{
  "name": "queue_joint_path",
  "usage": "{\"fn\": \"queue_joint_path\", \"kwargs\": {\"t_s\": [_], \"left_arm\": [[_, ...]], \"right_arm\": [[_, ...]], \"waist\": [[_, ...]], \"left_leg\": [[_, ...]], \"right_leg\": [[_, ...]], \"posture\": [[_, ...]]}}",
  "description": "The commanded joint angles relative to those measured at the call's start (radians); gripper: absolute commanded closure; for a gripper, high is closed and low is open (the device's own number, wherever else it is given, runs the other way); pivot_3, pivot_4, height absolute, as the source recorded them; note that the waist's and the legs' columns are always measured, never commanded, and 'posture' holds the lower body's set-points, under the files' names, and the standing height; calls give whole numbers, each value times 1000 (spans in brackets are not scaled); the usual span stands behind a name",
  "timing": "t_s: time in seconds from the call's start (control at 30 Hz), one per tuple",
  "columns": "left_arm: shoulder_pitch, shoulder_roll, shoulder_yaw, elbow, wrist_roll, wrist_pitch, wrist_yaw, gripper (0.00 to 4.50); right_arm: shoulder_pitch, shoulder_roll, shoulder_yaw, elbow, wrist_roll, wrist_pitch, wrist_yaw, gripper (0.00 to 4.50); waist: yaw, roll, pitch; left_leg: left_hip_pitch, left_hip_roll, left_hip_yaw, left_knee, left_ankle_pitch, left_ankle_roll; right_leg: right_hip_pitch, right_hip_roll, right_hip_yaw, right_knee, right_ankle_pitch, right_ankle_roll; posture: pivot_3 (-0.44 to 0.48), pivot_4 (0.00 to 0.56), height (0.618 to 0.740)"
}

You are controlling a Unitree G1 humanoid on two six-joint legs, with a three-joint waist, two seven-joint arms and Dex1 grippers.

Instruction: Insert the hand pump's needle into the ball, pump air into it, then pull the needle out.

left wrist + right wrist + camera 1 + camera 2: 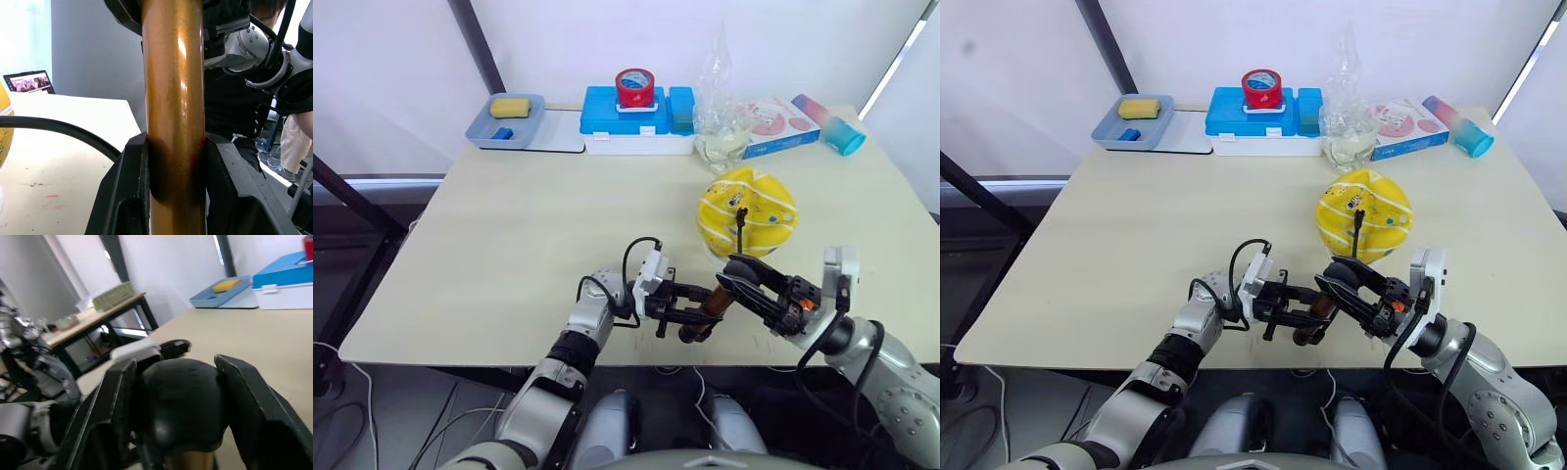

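**Pump held in both grippers, needle apparently in the dented ball, pumping still to do**

Pump (710, 304) at the near edge of the bench (509, 264), lifted and angled between the two arms. Clamped round the bronze barrel by the left gripper (690, 303), fingers (128, 186) pressed against the metal on both sides in the left wrist view. Clamped at the black handle end by the right gripper (740, 279), fingers (247, 396) closed on either side of the rounded black cap in the right wrist view. Thin black hose (741, 227) rising from near the handle and ending at the near face of the ball (746, 211); judged as needle seated, though the tip itself too small to confirm.

Ball on the bench just beyond the right gripper, yellow with printed dots, visibly crumpled and sunken on top. Judged as little or no air in it yet, so insertion probably done, pumping barely begun or not begun, withdrawal of the needle still ahead.

Farther back along the far edge, none of it in use: grey-blue tray (524, 127) with a yellow sponge (510, 107), blue-lidded box (636, 117) with a red tape roll (634, 87) on top, clear plastic bag (720, 108), flat printed carton (778, 122), teal cup (847, 136) lying on its side.
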Motion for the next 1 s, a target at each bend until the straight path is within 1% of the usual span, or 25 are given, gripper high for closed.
{"fn": "queue_joint_path", "kwargs": {"t_s": [0.03, 0.37, 0.4, 0.43, 0.47, 0.6, 0.73, 0.8, 1.0], "left_arm": [[-8, -6, 14, -2, -21, -12, -32, 3439], [-26, 15, -1, 11, 9, 43, -15, 3439], [-30, 18, -2, 12, 14, 43, -13, 2429], [-32, 20, -2, 12, 16, 44, -13, 2218], [-36, 24, -3, 14, 21, 40, -13, 1864], [-52, 42, -1, 28, 42, 15, -12, 40], [-56, 88, -22, 38, 92, -13, -16, 40], [-52, 105, -33, 41, 120, -15, 3, 40], [-59, 113, -62, 68, 202, -9, 82, 40]], "right_arm": [[-14, 2, -7, -25, -8, -20, 12, 2496], [-38, -22, 5, -12, -94, -36, 42, 2496], [-39, -27, 5, -12, -102, -37, 47, 2496], [-40, -30, 5, -12, -110, -40, 51, 2496], [-41, -33, 5, -12, -119, -43, 55, 2496], [-46, -36, 2, -5, -138, -50, 67, 2496], [-45, -46, -3, 7, -166, -65, 90, 2496], [-49, -49, -7, 12, -173, -70, 96, 2496], [-56, -60, -14, 19, -199, -96, 127, 2496]], "waist": [[0, 0, 0], [0, 0, 0], [0, 0, 0], [0, 0, 0], [0, 0, 0], [0, 0, 0], [-1, 0, 0], [-1, 0, 0], [1, 0, 0]], "left_leg": [[0, 0, 0, 0, 0, 0], [0, 0, -1, 0, 0, 0], [0, 0, -1, 0, 0, 0], [0, 0, -1, 0, 0, 0], [0, 0, -1, 0, 0, 0], [0, 0, -1, 0, 0, 0], [0, 0, -1, 0, 0, 0], [0, 0, -2, 0, 0, 0], [0, 0, -2, 0, 0, 0]], "right_leg": [[0, 0, 0, 0, 0, 0], [0, 0, -1, 0, 0, 0], [0, 0, -1, 0, 0, 0], [0, 0, -1, 0, 0, 0], [0, 0, -1, 0, 0, 0], [0, 0, -2, 0, 0, -1], [1, 0, -2, 0, -1, -1], [0, 0, -2, 0, -1, -1], [1, 0, -2, 0, -1, -1]], "posture": [[0, 150, 729], [0, 150, 729], [0, 150, 729], [0, 150, 729], [0, 150, 729], [0, 150, 729], [0, 150, 729], [0, 150, 729], [0, 150, 729]]}}
